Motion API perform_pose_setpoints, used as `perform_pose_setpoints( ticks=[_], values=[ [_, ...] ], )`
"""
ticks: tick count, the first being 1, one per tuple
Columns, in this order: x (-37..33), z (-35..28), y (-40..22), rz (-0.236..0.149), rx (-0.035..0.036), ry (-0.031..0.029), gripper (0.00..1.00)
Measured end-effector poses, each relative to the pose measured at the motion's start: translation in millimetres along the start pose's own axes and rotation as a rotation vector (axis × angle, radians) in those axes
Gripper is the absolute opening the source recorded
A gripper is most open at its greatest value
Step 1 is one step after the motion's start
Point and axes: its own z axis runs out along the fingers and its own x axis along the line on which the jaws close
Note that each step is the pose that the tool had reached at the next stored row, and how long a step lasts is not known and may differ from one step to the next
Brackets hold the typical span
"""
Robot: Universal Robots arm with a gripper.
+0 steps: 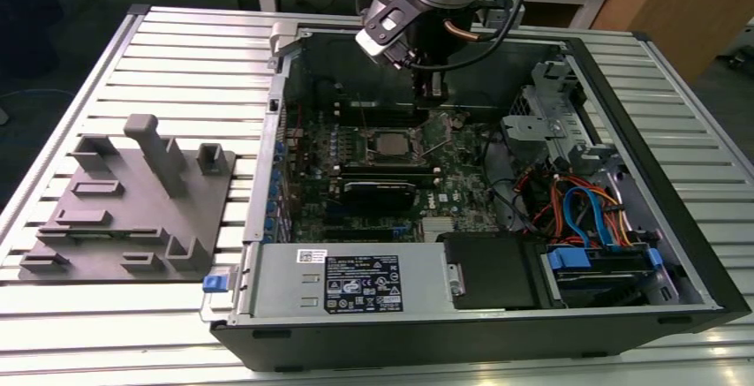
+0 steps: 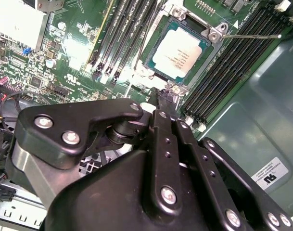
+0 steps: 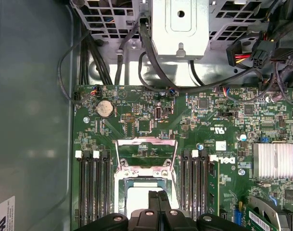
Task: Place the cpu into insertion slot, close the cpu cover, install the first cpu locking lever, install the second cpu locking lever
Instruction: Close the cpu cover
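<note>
I see a slatted metal tabletop (image 1: 177, 50) carrying an open computer case (image 1: 677, 227), with a grey fixture block (image 1: 130, 209) at the exterior view's left. The cpu (image 2: 179, 50) sits in the insertion slot (image 3: 119, 188), and the cpu cover (image 3: 146, 143) is swung open beside it. My gripper (image 2: 165, 96) hovers by the slot's edge, fingers (image 2: 161, 109) pressed together and empty, with the case walls well apart

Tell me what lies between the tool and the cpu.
In the second wrist view, only the silvery rim of the insertion slot lies between the tool and the cpu.
</note>
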Motion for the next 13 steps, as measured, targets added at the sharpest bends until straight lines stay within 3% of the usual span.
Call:
perform_pose_setpoints(
  ticks=[13],
  values=[
    [0.0, 0.0, 0.0, 0.0, 0.0, -0.0016, 0.11]
  ],
)
